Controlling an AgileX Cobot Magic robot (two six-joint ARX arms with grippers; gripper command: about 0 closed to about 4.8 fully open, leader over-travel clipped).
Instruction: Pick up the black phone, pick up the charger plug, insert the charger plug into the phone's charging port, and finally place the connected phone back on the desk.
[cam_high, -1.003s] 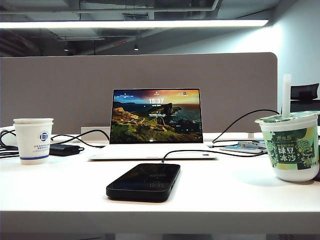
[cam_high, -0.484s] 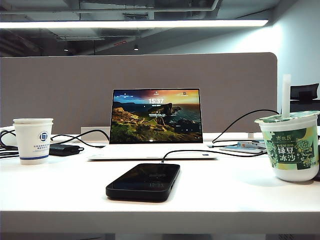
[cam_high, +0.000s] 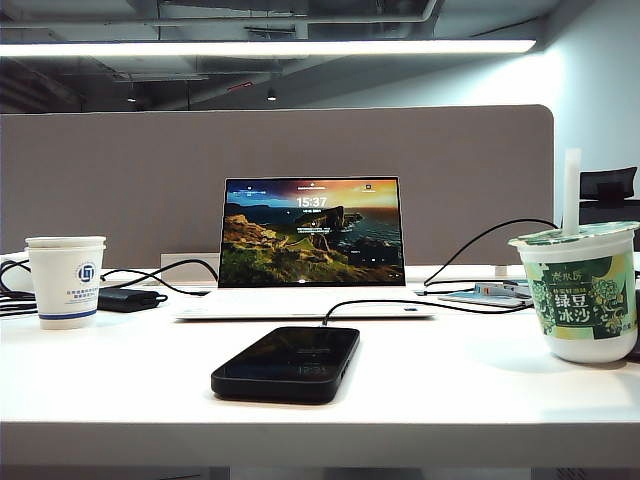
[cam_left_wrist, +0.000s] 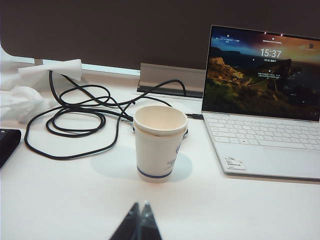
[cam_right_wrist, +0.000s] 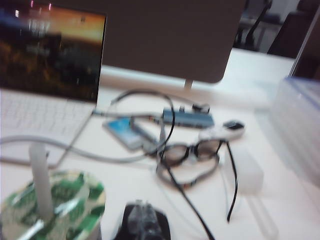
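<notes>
Two pincers sit closed and empty: the left pincer (cam_left_wrist: 140, 222) low over the tabletop (cam_high: 120, 385) near a paper cup (cam_left_wrist: 159, 142), the right pincer (cam_right_wrist: 142, 222) beside a green sealed drink cup (cam_right_wrist: 50, 207), its view blurred. The black phone (cam_high: 287, 363) lies flat at the tabletop's centre, charger cable (cam_high: 420, 303) running from its 1 o'clock corner. An open laptop (cam_high: 312, 235) stands at the phone's 12 o'clock, eyeglasses (cam_right_wrist: 192, 152) and cables clutter the right. Bare surface flanks the phone to the front edge.
</notes>
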